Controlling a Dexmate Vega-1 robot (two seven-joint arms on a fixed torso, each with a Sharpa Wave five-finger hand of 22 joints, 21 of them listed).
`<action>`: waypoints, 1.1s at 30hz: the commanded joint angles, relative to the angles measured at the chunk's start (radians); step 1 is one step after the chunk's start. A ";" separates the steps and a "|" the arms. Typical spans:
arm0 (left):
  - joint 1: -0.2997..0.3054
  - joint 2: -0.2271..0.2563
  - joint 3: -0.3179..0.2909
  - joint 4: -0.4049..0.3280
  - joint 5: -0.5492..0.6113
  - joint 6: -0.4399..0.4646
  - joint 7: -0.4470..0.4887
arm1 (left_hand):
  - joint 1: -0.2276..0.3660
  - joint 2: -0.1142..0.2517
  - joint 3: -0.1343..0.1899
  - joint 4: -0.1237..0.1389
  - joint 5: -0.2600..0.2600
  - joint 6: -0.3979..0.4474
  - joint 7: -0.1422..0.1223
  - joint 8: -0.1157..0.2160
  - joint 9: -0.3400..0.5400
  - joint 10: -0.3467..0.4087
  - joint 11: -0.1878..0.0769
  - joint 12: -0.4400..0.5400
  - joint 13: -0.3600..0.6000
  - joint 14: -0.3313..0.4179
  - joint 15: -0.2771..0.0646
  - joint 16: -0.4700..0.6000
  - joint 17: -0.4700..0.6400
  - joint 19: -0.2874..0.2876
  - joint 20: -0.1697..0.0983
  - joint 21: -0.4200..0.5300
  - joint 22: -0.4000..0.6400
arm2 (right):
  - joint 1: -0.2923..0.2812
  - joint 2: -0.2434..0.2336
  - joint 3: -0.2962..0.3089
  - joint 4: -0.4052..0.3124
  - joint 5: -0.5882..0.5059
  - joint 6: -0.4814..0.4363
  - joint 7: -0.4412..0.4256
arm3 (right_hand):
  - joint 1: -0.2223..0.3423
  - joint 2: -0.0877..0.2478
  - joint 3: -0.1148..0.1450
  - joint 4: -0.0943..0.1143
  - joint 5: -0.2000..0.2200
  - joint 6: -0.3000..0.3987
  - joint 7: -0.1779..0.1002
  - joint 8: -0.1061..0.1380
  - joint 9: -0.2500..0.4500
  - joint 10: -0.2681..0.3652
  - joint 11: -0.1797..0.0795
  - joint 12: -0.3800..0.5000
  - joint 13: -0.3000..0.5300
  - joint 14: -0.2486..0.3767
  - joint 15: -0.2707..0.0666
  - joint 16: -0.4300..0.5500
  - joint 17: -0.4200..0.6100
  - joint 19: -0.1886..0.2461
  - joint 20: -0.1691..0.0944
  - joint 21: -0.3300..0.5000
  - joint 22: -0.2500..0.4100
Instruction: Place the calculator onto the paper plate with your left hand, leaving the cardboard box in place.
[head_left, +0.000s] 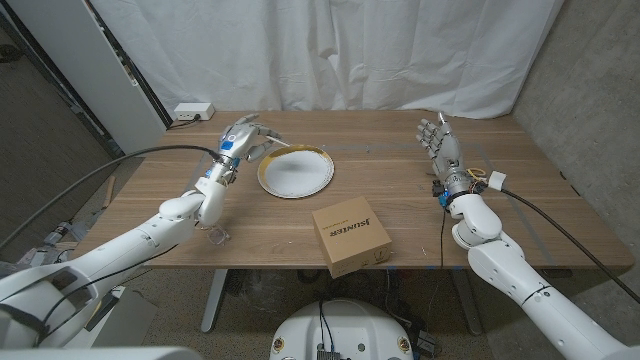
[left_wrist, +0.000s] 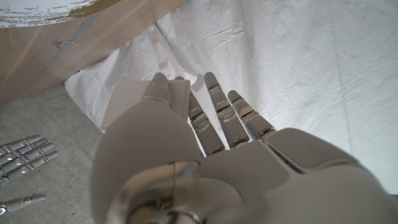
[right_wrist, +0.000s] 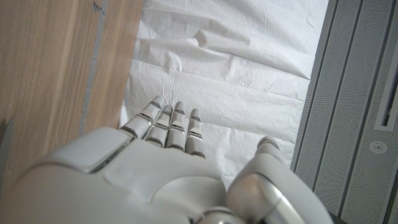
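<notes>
My left hand (head_left: 243, 138) hovers over the table just left of the paper plate (head_left: 296, 172), a white plate with a gold rim. It grips a flat pale calculator (head_left: 276, 148), whose tip reaches over the plate's left rim. In the left wrist view the calculator (left_wrist: 134, 93) lies between the thumb and the fingers (left_wrist: 217, 112), with the plate's rim (left_wrist: 37, 9) close by. The cardboard box (head_left: 350, 237) sits near the table's front edge, right of the plate. My right hand (head_left: 441, 140) stands at the table's right side with its fingers spread and nothing in them.
A white power strip (head_left: 192, 111) lies at the table's back left corner. A white curtain (head_left: 330, 50) hangs behind the table. A cable (head_left: 480, 180) runs by my right wrist. My right hand (left_wrist: 22, 155) shows small in the left wrist view.
</notes>
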 joint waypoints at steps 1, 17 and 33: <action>-0.048 -0.015 0.053 0.025 0.005 0.000 -0.054 | -0.002 -0.003 0.005 0.006 -0.005 0.121 0.110 -0.001 0.003 0.012 -0.002 0.000 0.002 0.003 -0.116 -0.002 0.000 -0.001 -0.034 -0.001 0.002 | -0.069 -0.009 0.048 -0.063 -0.030 0.027 -0.061 | 0.003 0.004 0.000 -0.004 0.003 0.005 0.001 0.002 0.005 0.010 0.001 0.003 0.003 0.006 -0.002 0.004 0.003 0.011 -0.003 0.002 0.005; -0.088 -0.068 0.118 0.108 -0.004 -0.022 -0.084 | -0.001 -0.006 0.007 0.009 -0.007 0.127 0.106 -0.007 0.003 0.012 -0.002 -0.002 0.001 0.002 -0.117 -0.002 0.000 -0.003 -0.034 -0.001 0.002 | -0.132 -0.014 0.107 -0.115 -0.034 0.029 -0.089 | 0.002 0.005 -0.001 -0.004 0.003 0.007 0.002 0.002 0.005 0.010 0.000 0.004 0.003 0.006 -0.002 0.004 0.003 0.011 -0.002 0.002 0.005; -0.093 -0.071 0.160 0.100 0.007 0.014 -0.142 | 0.000 -0.008 0.010 0.011 -0.008 0.129 0.105 -0.013 0.003 0.014 -0.002 -0.002 0.001 0.000 -0.117 -0.002 0.000 -0.005 -0.032 -0.001 0.002 | -0.150 -0.025 0.136 -0.142 -0.027 0.011 -0.081 | 0.002 0.006 -0.002 -0.005 0.003 0.007 0.001 0.002 0.005 0.010 0.001 0.003 0.003 0.006 -0.001 0.004 0.003 0.012 -0.002 0.003 0.005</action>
